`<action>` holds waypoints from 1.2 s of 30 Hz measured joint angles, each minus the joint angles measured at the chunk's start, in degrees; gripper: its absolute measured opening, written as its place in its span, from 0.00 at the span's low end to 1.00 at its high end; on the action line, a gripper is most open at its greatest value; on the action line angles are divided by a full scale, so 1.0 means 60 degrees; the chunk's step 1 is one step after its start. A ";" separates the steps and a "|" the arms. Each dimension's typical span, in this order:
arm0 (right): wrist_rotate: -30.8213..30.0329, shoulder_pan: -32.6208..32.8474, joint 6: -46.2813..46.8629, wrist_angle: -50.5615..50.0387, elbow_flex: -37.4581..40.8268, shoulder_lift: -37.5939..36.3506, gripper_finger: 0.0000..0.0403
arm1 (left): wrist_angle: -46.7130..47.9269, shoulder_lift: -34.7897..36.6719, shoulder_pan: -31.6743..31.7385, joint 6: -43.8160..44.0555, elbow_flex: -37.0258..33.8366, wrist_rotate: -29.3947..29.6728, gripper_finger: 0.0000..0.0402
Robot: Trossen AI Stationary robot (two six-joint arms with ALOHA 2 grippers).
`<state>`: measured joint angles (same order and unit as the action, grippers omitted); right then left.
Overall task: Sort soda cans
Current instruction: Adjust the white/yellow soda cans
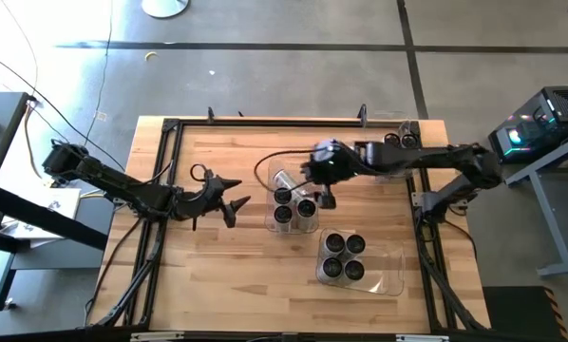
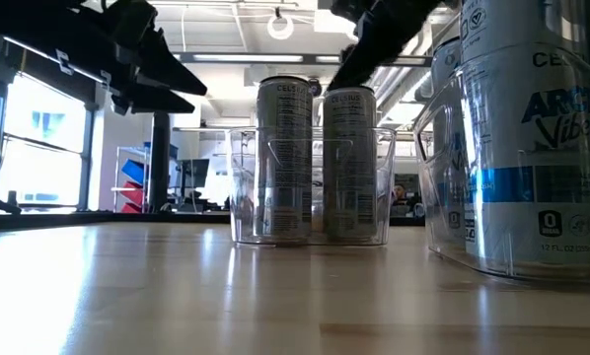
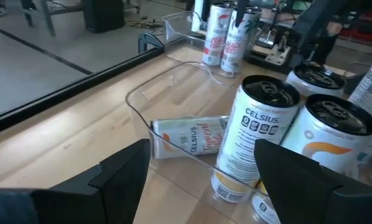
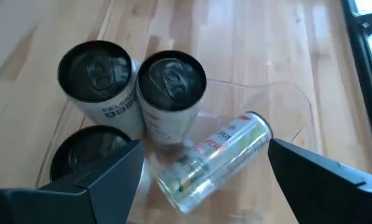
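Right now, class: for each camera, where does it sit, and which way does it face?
High: overhead, facing down; both arms, left gripper, right gripper.
Low: tabletop, facing level; upright cans in clear bin.
Left wrist: faces toppled can.
Right wrist: above, facing down on the toppled can.
Both wrists share it.

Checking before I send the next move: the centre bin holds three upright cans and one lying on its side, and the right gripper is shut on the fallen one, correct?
Not quite. The right gripper is open above the fallen can, holding nothing, as the right wrist view shows. The rest stands.
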<state>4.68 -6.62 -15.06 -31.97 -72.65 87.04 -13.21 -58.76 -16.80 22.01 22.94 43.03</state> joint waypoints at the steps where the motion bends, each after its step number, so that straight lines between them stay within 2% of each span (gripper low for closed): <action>1: -0.0013 0.0080 0.0366 0.0580 0.0557 -0.0304 0.84 | -0.0004 0.0000 0.0004 -0.0016 0.0000 0.0000 0.70; 6: -0.0019 0.0743 0.1812 0.4177 0.2939 -0.1805 0.84 | -0.0015 -0.0096 -0.0005 -0.0005 0.0000 -0.0087 0.70; 9: -0.0042 0.1087 0.2291 0.5771 0.4014 -0.1948 0.84 | -0.0037 -0.0163 -0.0014 0.0046 0.0000 -0.0084 0.70; 12: -0.0396 0.1395 0.2561 0.6683 0.4500 -0.1806 0.84 | -0.0089 -0.0178 -0.0014 0.0069 -0.0004 -0.0084 0.70; 15: -0.1487 0.1548 0.2902 0.6557 0.4599 -0.1612 0.84 | -0.0109 -0.0178 -0.0014 0.0066 -0.0004 -0.0012 0.70; 16: -0.1569 0.1542 0.2983 0.6510 0.4606 -0.1531 0.84 | -0.0136 -0.0177 -0.0014 0.0074 -0.0004 -0.0011 0.70; 22: -0.0785 0.1582 0.3656 0.6576 0.4584 -0.1048 0.84 | -0.0118 -0.0175 -0.0014 0.0208 -0.0004 -0.0008 0.70; 30: -0.1045 0.1846 0.3723 0.6734 0.4588 -0.0374 0.84 | -0.0138 -0.0175 -0.0014 -0.0083 -0.0004 -0.0004 0.70; 33: -0.1049 0.1911 0.3747 0.6874 0.4588 -0.0370 0.81 | -0.0142 -0.0175 -0.0013 -0.0291 -0.0004 -0.0004 0.70; 36: -0.1058 0.1999 0.3765 0.6916 0.4543 -0.0370 0.74 | -0.0142 -0.0175 0.0049 -0.0365 -0.0004 -0.0024 0.70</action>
<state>-1.67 5.38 7.53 9.53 -45.40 84.82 -14.06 -59.81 -16.51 19.81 22.92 42.88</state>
